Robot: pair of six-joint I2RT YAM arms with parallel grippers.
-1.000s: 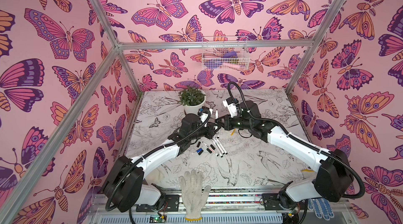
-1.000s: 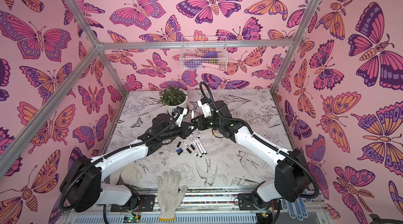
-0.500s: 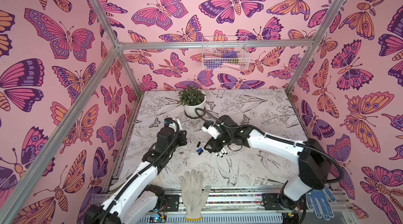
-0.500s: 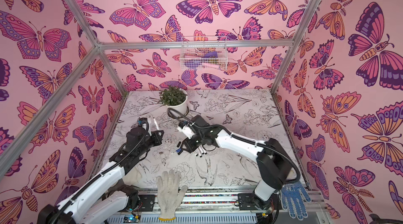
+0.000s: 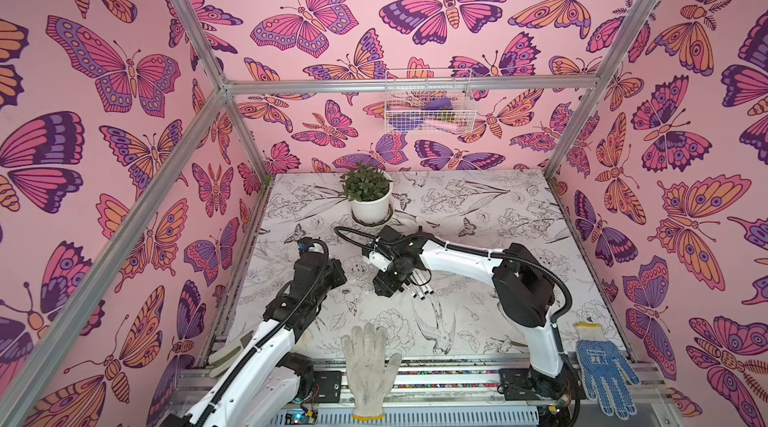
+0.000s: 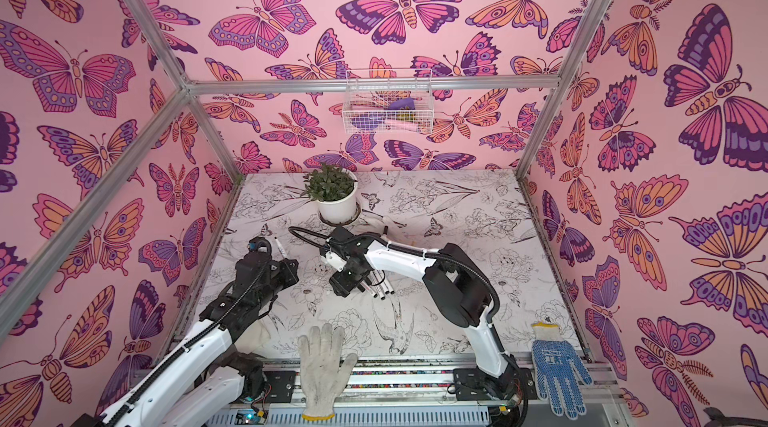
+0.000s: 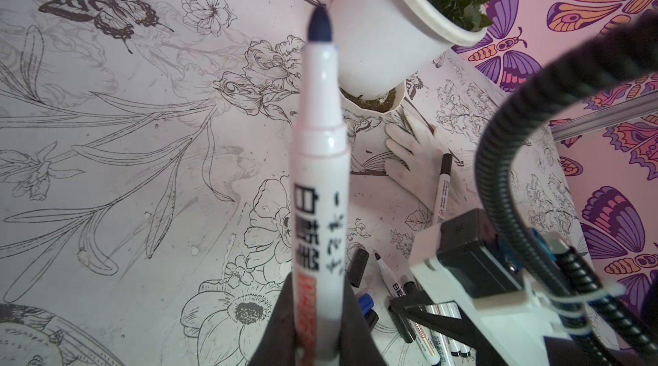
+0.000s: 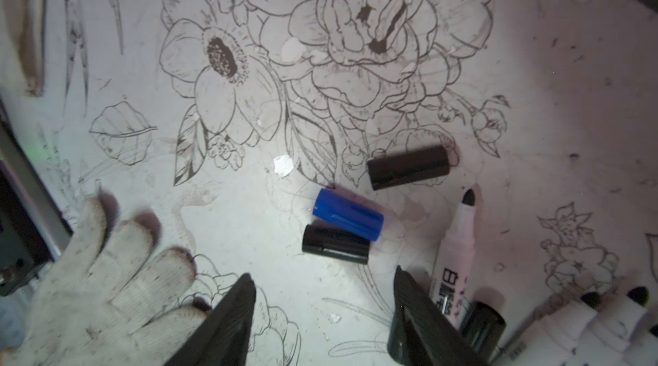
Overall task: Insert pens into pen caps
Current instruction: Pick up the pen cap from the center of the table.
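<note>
My left gripper (image 7: 317,314) is shut on a white pen (image 7: 318,168) whose bare dark tip points away from the wrist; in a top view that pen (image 6: 279,247) sticks up above the left gripper (image 6: 286,271) at mid-left of the table. My right gripper (image 8: 324,275) is open with nothing between its fingers, low over the loose pen caps: a blue one (image 8: 349,218) and two black ones (image 8: 334,243) (image 8: 407,167). An uncapped pen (image 8: 457,239) lies beside one finger. In both top views the right gripper (image 5: 388,285) (image 6: 343,283) covers the caps, with more pens (image 5: 419,285) next to it.
A potted plant (image 5: 370,196) stands at the back of the table. A white glove (image 7: 416,154) and a capped pen (image 7: 443,186) lie near the pot. Another white glove (image 5: 370,362) and a blue glove (image 5: 602,366) hang over the front rail. A wire basket (image 5: 428,101) hangs on the back wall.
The two grippers were close together above the pens; the left arm has pulled back to the left with its pen. The right gripper has dropped over the caps and opened.
</note>
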